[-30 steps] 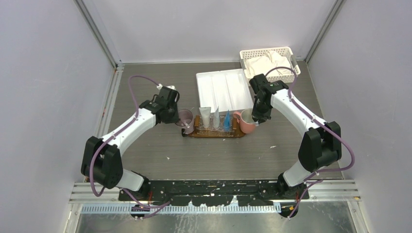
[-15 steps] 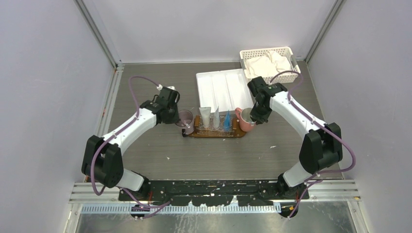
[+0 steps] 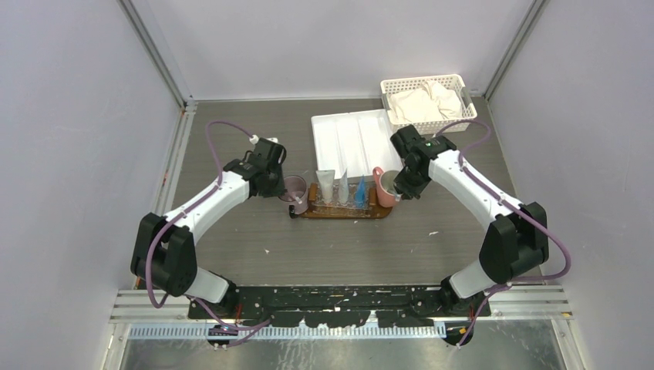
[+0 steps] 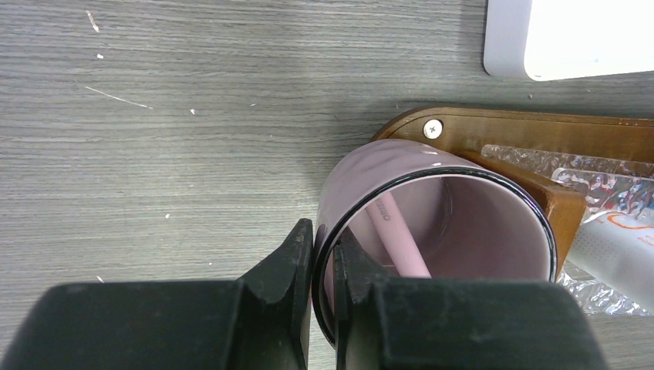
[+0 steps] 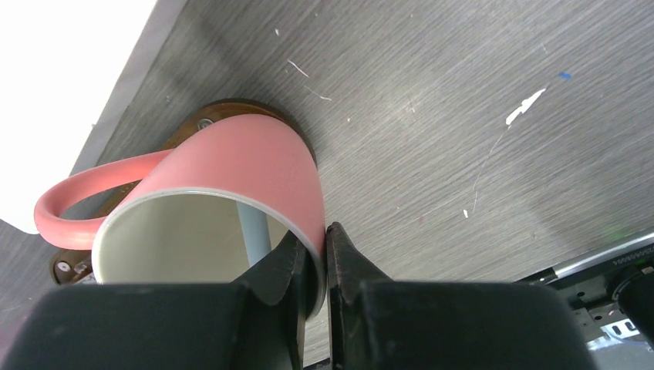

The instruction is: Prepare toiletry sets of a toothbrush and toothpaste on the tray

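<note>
Left end effector [image 4: 324, 240]: clamped on the rim of the mauve cup [image 4: 370, 166], one finger inside the wall and one outside.
Mauve cup: directly ahead of the left fingers, upright, its far side touching the rounded end of the tray [image 4: 540, 127].
Pink toothbrush [image 4: 397, 240]: inside the mauve cup, leaning just past the inner finger.
Right end effector [image 5: 324, 240]: pinching the rim of the salmon mug [image 5: 247, 162], with the wall between its fingers.
Salmon mug: hangs tilted ahead of the right fingers, over the tray's other end. Its handle is on the side away from the grip. A pale stem [image 5: 253, 231] stands inside, probably a brush handle.
Toothpaste tubes [image 3: 343, 187]: two white-grey and one blue, in a row on the tray between the two end effectors.
Change, right side: over the last second the mug has stayed over the tray's end, and its handle has turned toward the white divided tray [image 3: 351, 139].
Change, left side: none visible; the arm and cup are where they were.
Meaning for the task: the second cup looks nearly in place. Lowering it level and letting go appear to remain.
Risk: letting go while the mug is tilted could tip it off the tray edge onto the bench [image 3: 347, 250].
Other: the lattice basket [image 3: 426, 100] lies beyond the right end effector and is not involved.
</note>
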Action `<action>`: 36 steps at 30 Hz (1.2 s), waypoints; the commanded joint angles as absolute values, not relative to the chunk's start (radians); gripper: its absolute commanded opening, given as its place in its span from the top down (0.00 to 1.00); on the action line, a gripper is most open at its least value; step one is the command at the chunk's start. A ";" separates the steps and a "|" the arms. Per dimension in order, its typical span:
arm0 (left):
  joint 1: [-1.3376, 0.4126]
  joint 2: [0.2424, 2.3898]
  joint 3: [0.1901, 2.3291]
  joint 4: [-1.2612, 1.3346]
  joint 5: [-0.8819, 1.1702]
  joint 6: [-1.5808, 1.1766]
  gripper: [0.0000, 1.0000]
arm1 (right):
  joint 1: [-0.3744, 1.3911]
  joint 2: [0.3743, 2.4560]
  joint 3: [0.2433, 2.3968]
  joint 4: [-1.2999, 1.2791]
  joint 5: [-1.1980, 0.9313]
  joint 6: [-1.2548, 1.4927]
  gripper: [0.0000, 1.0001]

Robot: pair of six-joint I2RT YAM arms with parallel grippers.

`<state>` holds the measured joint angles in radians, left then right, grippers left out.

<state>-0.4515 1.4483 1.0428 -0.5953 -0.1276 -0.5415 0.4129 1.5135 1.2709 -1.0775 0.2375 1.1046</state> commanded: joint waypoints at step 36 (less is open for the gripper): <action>-0.460 1.478 1.092 -0.518 -0.069 -0.563 0.99 | 0.475 1.506 1.311 -1.056 0.223 1.221 0.99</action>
